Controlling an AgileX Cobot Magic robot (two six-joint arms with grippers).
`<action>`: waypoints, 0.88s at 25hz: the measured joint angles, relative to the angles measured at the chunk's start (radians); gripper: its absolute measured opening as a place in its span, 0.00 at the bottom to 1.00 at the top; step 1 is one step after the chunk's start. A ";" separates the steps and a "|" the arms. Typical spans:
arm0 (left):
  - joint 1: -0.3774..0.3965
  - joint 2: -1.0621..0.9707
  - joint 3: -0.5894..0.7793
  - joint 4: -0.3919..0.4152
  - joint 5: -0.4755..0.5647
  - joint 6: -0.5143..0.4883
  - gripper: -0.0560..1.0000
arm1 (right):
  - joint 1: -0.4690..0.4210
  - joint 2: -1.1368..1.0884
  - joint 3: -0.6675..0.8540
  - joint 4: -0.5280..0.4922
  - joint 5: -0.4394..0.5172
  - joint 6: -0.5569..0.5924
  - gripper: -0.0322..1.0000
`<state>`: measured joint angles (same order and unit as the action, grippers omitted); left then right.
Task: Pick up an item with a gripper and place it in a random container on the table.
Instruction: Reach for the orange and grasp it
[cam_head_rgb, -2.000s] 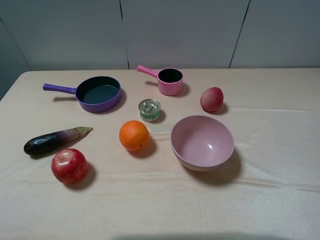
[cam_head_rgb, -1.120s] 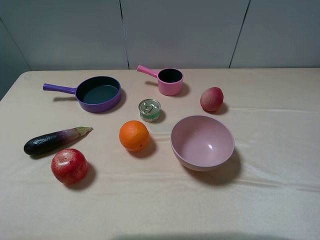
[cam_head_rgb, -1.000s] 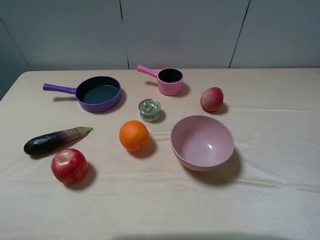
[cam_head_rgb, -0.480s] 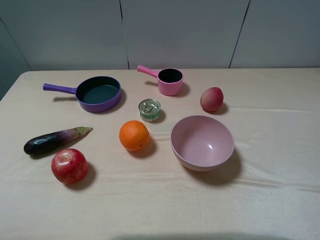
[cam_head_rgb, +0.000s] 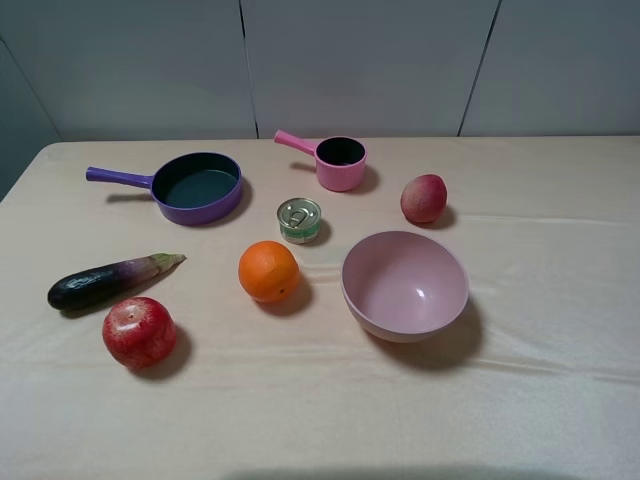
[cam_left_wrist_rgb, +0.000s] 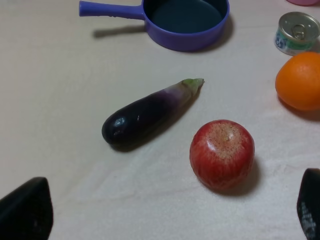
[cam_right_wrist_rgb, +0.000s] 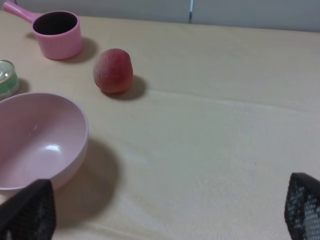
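The orange sits on the beige table, left of centre; its edge also shows in the left wrist view. The small pink saucepan stands at the back centre, handle pointing left, and shows in the right wrist view. Neither gripper shows in the high view. My left gripper is open and empty, its fingers wide apart, short of the apple. My right gripper is open and empty, near the front right of the table.
A purple frying pan is at back left, a small tin can behind the orange. An eggplant and red apple lie at left. A large pink bowl is right of the orange, a peach behind it.
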<state>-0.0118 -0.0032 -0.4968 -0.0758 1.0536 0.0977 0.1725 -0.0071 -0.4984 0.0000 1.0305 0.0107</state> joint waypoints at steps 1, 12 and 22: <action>0.000 0.000 0.000 -0.003 0.000 0.000 0.99 | 0.000 0.000 0.000 0.000 0.000 0.000 0.70; 0.000 0.000 0.000 -0.012 0.000 0.000 0.99 | 0.000 0.000 0.000 0.000 0.000 0.000 0.70; 0.000 0.174 -0.046 -0.016 0.000 0.007 0.99 | 0.000 0.000 0.000 0.000 0.000 0.000 0.70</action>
<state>-0.0118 0.1710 -0.5430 -0.0920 1.0533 0.1050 0.1725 -0.0071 -0.4984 0.0000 1.0305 0.0107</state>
